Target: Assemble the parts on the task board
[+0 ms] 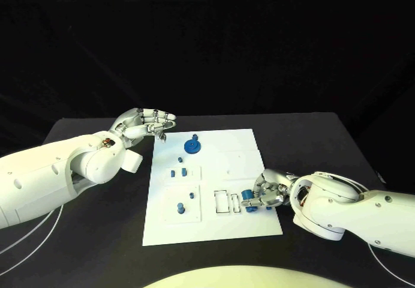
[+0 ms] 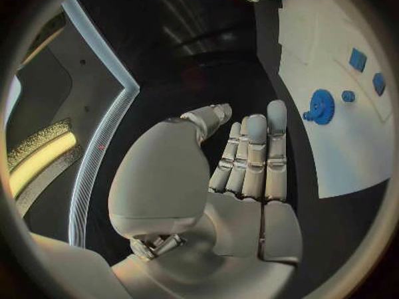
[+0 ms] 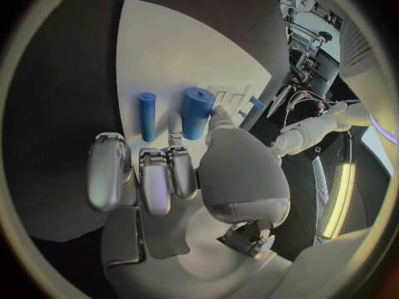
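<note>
Where the white task board lies in the middle of the black table, small blue parts sit across it: a blue gear near its upper edge, two small blue blocks left of centre, and a blue peg standing lower left. At the board's right edge, right of centre in the frame, the right hand pinches a thick blue cylinder between thumb and fingers; in the right wrist view a thinner blue peg lies just beside that cylinder on the board. At the upper left of the frame, the left hand hovers off the board's upper left corner, fingers curled together around nothing.
</note>
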Action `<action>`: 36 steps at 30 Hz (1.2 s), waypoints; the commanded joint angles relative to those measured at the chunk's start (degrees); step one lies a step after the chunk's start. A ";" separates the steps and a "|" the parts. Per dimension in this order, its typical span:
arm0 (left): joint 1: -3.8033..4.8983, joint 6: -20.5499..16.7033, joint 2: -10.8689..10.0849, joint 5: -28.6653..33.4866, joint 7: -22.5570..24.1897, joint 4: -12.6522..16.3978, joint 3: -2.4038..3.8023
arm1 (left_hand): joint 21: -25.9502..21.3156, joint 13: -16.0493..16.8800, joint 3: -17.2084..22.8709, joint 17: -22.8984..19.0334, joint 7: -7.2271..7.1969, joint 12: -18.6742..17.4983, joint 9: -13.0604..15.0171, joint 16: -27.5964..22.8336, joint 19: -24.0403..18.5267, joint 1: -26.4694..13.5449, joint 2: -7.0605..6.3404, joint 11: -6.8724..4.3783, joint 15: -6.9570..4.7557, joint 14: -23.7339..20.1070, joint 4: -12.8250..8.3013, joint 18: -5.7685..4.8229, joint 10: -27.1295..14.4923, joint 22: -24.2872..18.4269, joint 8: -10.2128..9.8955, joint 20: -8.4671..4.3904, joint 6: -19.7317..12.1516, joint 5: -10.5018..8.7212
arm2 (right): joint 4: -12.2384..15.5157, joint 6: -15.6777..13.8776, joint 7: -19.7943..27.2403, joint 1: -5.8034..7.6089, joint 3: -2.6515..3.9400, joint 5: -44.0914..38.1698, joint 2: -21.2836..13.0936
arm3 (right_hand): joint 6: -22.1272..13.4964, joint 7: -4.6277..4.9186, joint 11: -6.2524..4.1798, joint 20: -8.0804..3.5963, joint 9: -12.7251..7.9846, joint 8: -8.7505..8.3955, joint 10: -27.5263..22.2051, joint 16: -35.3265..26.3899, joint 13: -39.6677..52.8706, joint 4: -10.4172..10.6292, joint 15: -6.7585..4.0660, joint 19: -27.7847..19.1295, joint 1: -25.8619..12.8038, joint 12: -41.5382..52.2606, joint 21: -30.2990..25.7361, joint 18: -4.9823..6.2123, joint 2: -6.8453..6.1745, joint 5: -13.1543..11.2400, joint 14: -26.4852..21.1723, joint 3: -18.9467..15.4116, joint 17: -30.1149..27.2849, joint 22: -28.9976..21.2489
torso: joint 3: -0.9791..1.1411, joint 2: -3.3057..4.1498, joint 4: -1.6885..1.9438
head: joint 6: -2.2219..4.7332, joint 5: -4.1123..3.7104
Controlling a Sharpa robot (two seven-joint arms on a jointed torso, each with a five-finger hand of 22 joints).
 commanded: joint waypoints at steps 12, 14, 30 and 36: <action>0.02 0.80 -0.02 0.27 0.29 0.00 0.04 | -0.21 0.04 -0.03 -0.09 1.39 0.22 -0.08 0.29 0.05 -0.46 0.01 -0.01 0.04 -0.34 0.31 0.44 -0.47 -0.05 0.18 0.54 -0.42 0.16 | 1.22 -7.47 0.52 0.23 -0.22 4.59 -0.19 | 1.57 -0.87 -1.10 -1.03 0.53 0.73 1.86 0.53 8.83 -0.26 -1.01 0.91 4.64 0.51 0.84 -1.30 3.81 0.18 4.89 0.98 9.47 8.30 | -0.04 -0.03 0.05 | 0.08 0.06; 0.02 0.81 -0.01 0.27 0.29 -0.01 0.04 | -0.21 0.04 -0.03 -0.09 1.39 0.22 -0.08 0.29 0.05 -0.46 0.01 -0.01 0.04 -0.34 0.31 0.44 -0.47 -0.05 0.18 0.54 -0.42 0.16 | 1.62 -8.40 0.98 0.71 -0.18 5.96 -0.27 | 1.64 -0.92 -1.13 -1.06 0.54 0.73 1.92 0.56 8.89 -0.27 -1.04 0.98 4.77 0.56 1.01 -1.34 3.94 0.18 4.92 0.99 9.58 8.38 | -0.03 -0.03 0.03 | 0.10 0.03; 0.02 0.88 0.15 0.27 0.30 -0.04 0.03 | -0.21 0.04 -0.03 -0.09 1.39 0.22 -0.08 0.29 0.05 -0.46 0.01 -0.01 0.04 -0.34 0.31 0.44 -0.47 -0.05 0.18 0.54 -0.42 0.16 | 2.81 -7.36 1.79 2.89 -0.06 14.33 1.37 | 1.81 -1.00 -1.26 -1.24 0.50 0.54 2.02 0.68 9.01 -0.15 -1.20 1.21 5.59 0.58 1.60 -1.46 4.24 0.14 4.99 0.87 9.97 8.72 | -0.06 0.02 0.02 | 0.09 0.45; 0.02 0.92 0.21 0.27 0.29 -0.03 0.03 | -0.21 0.04 -0.03 -0.09 1.39 0.22 -0.08 0.29 0.05 -0.46 0.01 -0.01 0.04 -0.34 0.31 0.44 -0.47 -0.05 0.18 0.54 -0.42 0.16 | 2.26 -5.59 1.50 2.59 -0.08 14.89 2.89 | 1.83 -0.95 -1.22 -1.25 0.46 0.44 2.09 0.70 9.11 -0.07 -1.18 1.22 5.21 0.64 1.62 -1.47 4.48 0.12 5.00 0.69 10.03 8.76 | -0.04 0.02 0.00 | -0.03 0.71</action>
